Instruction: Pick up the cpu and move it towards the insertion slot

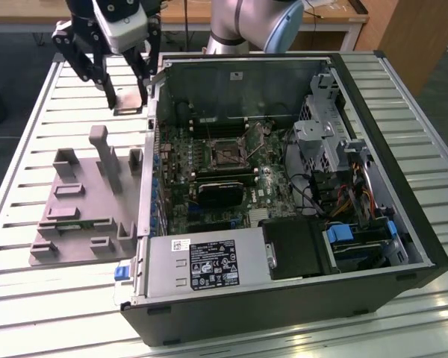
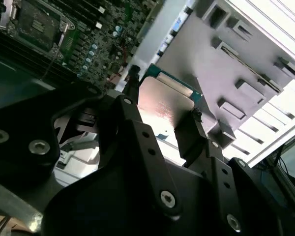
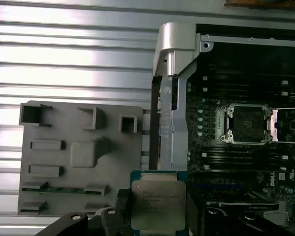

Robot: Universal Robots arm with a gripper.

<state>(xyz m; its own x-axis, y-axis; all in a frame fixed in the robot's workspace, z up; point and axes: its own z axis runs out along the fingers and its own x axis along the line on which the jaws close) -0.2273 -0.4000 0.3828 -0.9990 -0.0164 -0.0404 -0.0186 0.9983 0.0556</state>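
Gripper [image 1: 127, 101] hung w/ its fingers clamped on the cpu [image 3: 158, 204], one black finger [image 2: 137, 128] on each opposite edge. In the exterior view it sat at the far left of the scene, above the slatted table [image 1: 403, 97], just left of the open pc case [image 1: 284, 313] wall and beyond the grey fixture block [image 1: 82, 201]. Chip was lifted clear of the fixture block; silver top and green rim showed in both wrist views. In the first wrist view the insertion slot [image 3: 248, 123] lay open on the motherboard [image 3: 285, 142], dark centre inside a silvery frame, well apart from the cpu, w/ the case's metal wall [image 3: 169, 98] between them. A green memory stick [image 3: 64, 188] rested in a groove of the fixture.
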